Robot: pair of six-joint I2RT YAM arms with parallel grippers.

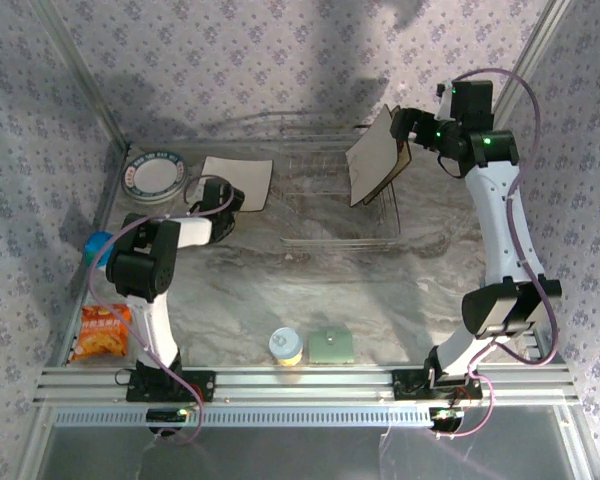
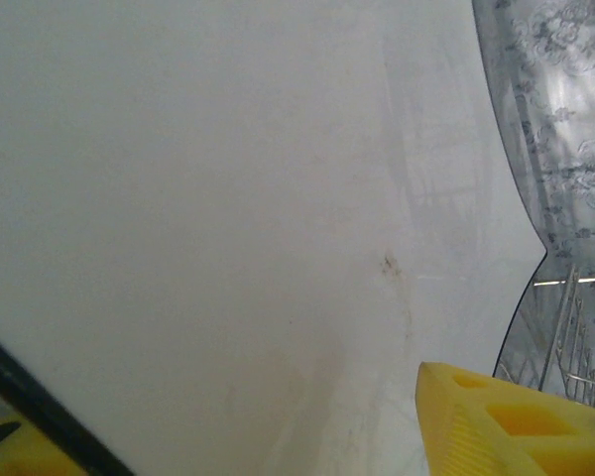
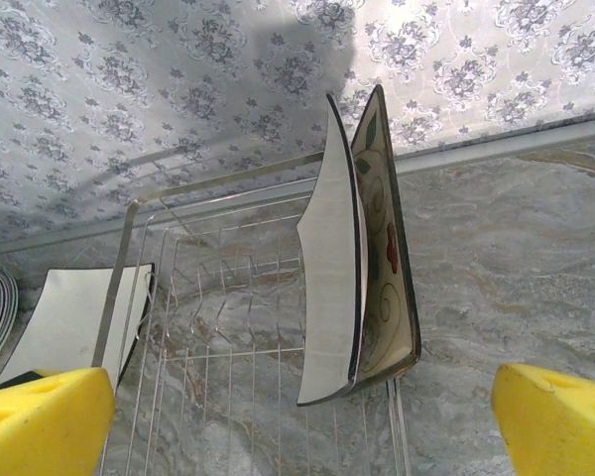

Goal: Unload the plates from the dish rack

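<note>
The wire dish rack point(image 1: 325, 205) stands mid-table. Two square plates lean upright at its right end: a plain cream back point(image 3: 329, 268) and a flower-printed one point(image 3: 382, 248) behind it. My right gripper point(image 1: 408, 128) hovers just beside them, open, its yellow fingers point(image 3: 50, 416) wide apart around nothing. Left of the rack a square cream plate point(image 1: 238, 180) lies flat on the table. My left gripper point(image 1: 227, 200) sits at its near edge; its yellow fingers point(image 2: 516, 426) stand apart over the plate's surface point(image 2: 228, 198). A stack of round teal-rimmed plates point(image 1: 155, 175) lies at the far left.
A blue-lidded cup point(image 1: 98, 245) and an orange snack bag point(image 1: 102, 332) sit by the left arm. A small yellow jar point(image 1: 285, 347) and a green square pad point(image 1: 330, 345) rest near the front rail point(image 1: 300, 380). Patterned walls close the back and sides.
</note>
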